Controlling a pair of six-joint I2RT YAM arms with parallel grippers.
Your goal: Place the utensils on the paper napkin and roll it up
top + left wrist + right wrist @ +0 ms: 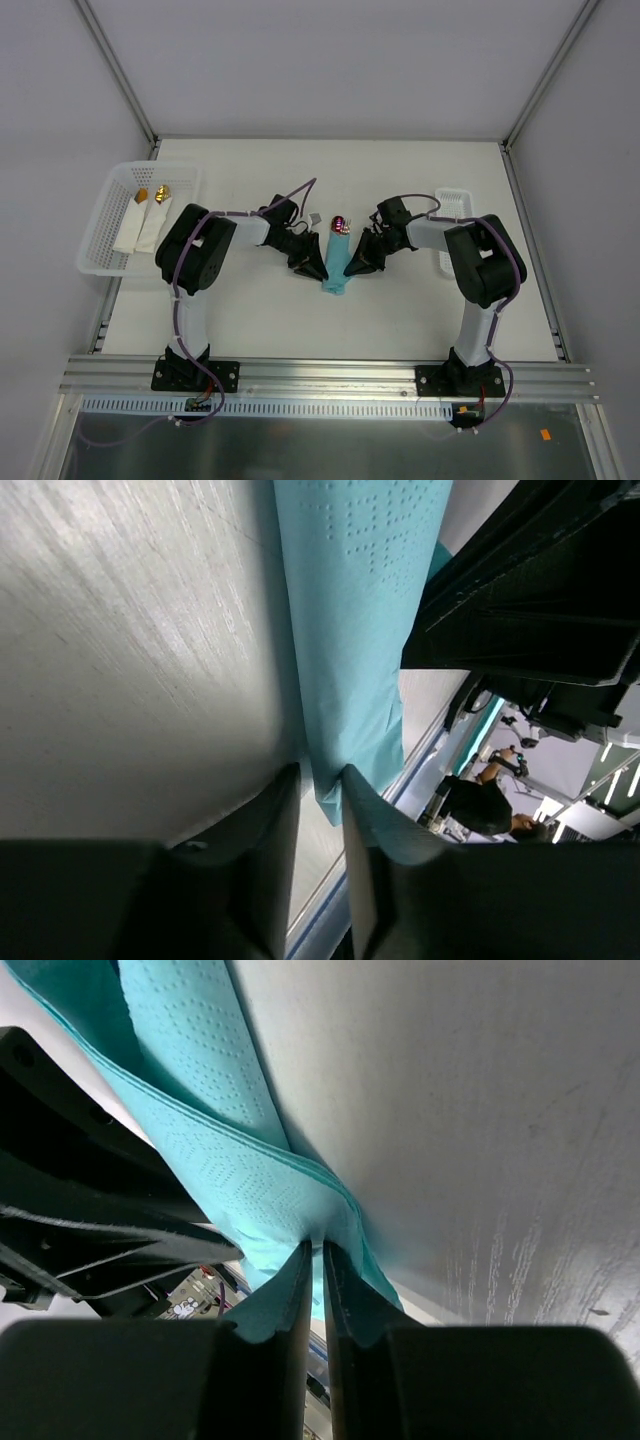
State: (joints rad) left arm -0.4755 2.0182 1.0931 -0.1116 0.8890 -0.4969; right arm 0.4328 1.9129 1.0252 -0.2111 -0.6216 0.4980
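The paper napkin (337,262) lies as a narrow teal roll at the table's middle. The purplish-pink head of a utensil (340,222) and the tines of a fork stick out of its far end; the rest of the utensils is hidden inside. My left gripper (308,262) is at the roll's left side. In the left wrist view its jaws (322,772) stand a little apart, with a corner of the napkin (360,600) between the tips. My right gripper (358,262) is at the roll's right side. In the right wrist view it (317,1245) is shut on a fold of the napkin (200,1090).
A white basket (100,225) at the left edge holds two white rolled napkins with gold-tipped utensils (150,215). A small white tray (455,200) stands at the right. An aluminium rail (330,375) runs along the near edge.
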